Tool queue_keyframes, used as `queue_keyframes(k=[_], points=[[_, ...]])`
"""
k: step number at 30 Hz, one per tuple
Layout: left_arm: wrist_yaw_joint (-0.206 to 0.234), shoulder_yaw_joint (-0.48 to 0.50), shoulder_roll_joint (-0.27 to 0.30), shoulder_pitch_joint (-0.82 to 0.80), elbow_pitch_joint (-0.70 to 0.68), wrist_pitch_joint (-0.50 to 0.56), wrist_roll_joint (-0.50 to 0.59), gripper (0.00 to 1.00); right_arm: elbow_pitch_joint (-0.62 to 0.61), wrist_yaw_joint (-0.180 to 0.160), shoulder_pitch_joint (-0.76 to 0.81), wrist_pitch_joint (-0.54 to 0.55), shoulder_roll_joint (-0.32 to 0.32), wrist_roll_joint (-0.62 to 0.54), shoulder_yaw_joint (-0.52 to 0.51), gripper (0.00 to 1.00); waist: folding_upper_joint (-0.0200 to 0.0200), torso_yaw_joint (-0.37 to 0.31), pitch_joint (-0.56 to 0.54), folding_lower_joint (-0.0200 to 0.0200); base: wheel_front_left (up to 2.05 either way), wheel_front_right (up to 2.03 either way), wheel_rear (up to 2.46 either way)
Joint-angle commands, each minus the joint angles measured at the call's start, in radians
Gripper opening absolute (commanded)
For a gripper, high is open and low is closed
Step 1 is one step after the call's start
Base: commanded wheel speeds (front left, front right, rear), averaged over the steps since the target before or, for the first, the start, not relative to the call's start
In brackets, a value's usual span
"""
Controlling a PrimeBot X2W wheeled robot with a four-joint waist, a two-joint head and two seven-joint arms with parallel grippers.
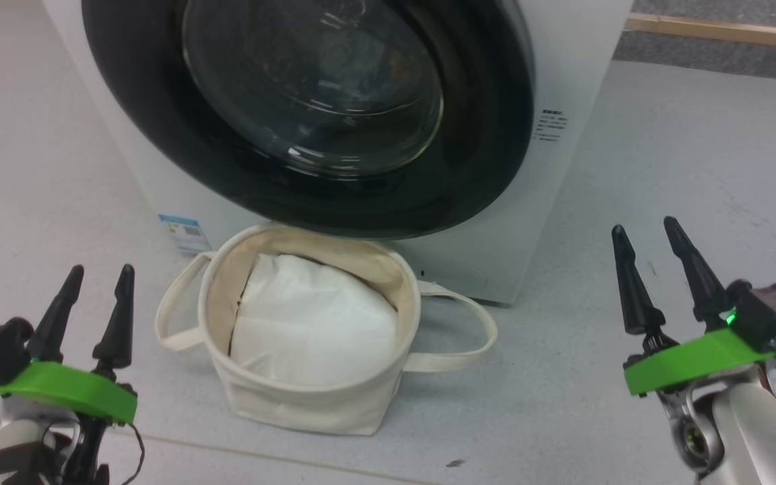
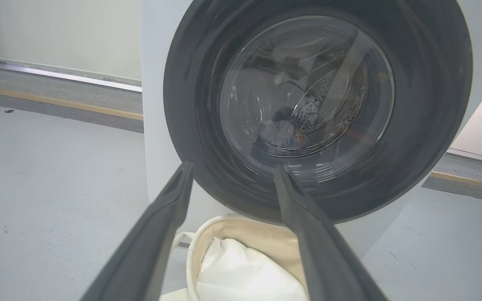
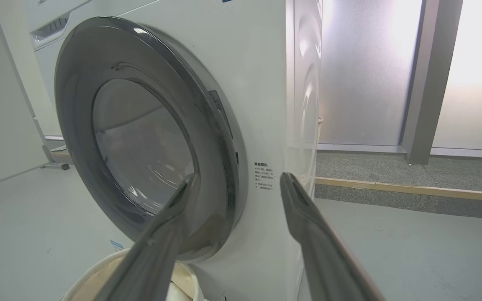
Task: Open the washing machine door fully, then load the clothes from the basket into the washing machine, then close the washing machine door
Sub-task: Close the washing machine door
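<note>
The washing machine stands before me, its door lying flush against the front. Behind the glass in the left wrist view, the door shows the steel drum with a bluish lump bearing an orange speck, seemingly the clothes. The basket sits on the floor against the machine's foot, holding a plain white cloth bundle. My left gripper hovers open to the basket's left, and my right gripper is open to its right. Both are empty.
A small blue label sits low on the machine's front left. A wooden strip edges a raised grey ledge behind the machine on the right. Bare grey floor spreads on both sides of the basket.
</note>
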Motion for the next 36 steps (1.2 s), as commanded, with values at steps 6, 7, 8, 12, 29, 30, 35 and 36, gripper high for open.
queue_keyframes(k=[6,7,8,12,29,30,35,36], points=[[-0.001,0.064,0.017,-0.007,-0.008,-0.012,-0.039,1.00,-0.055,0.000,0.029,-0.012,0.003,0.001,-0.014,1.00,0.0000,-0.031,-0.012,0.0000,0.00,0.00,0.00],[-0.001,0.068,0.013,-0.007,-0.007,-0.012,-0.048,1.00,-0.058,0.000,0.035,-0.012,0.004,0.001,-0.018,1.00,0.0000,-0.036,-0.012,0.0000,0.00,0.00,0.00],[-0.002,0.069,0.010,-0.007,-0.005,-0.012,-0.057,1.00,-0.060,0.000,0.039,-0.012,0.006,0.000,-0.022,1.00,0.0000,-0.040,-0.012,0.0000,0.00,0.00,0.00],[-0.003,0.060,0.008,-0.004,-0.001,0.001,-0.088,1.00,-0.063,0.000,0.051,-0.012,0.009,-0.003,-0.028,1.00,0.0000,-0.054,-0.012,0.0000,0.00,0.00,0.00],[-0.005,0.015,0.026,-0.006,0.000,0.025,-0.133,1.00,-0.065,0.000,0.062,-0.012,0.023,-0.005,-0.037,1.00,0.0000,-0.063,-0.009,0.0000,0.00,0.00,0.00],[-0.005,0.013,0.026,-0.007,0.000,0.026,-0.134,1.00,-0.066,0.000,0.063,-0.012,0.023,-0.004,-0.037,1.00,0.0000,-0.063,-0.008,0.0000,0.00,0.00,0.00],[-0.005,0.007,0.025,-0.012,-0.005,0.029,-0.137,1.00,-0.069,0.000,0.063,-0.012,0.024,-0.004,-0.039,1.00,0.0000,-0.059,-0.004,0.0000,0.00,0.00,0.00],[-0.004,0.006,0.025,-0.013,-0.007,0.029,-0.137,1.00,-0.070,0.000,0.062,-0.012,0.024,-0.004,-0.039,1.00,0.0000,-0.059,-0.003,0.0000,0.00,0.00,0.00]])
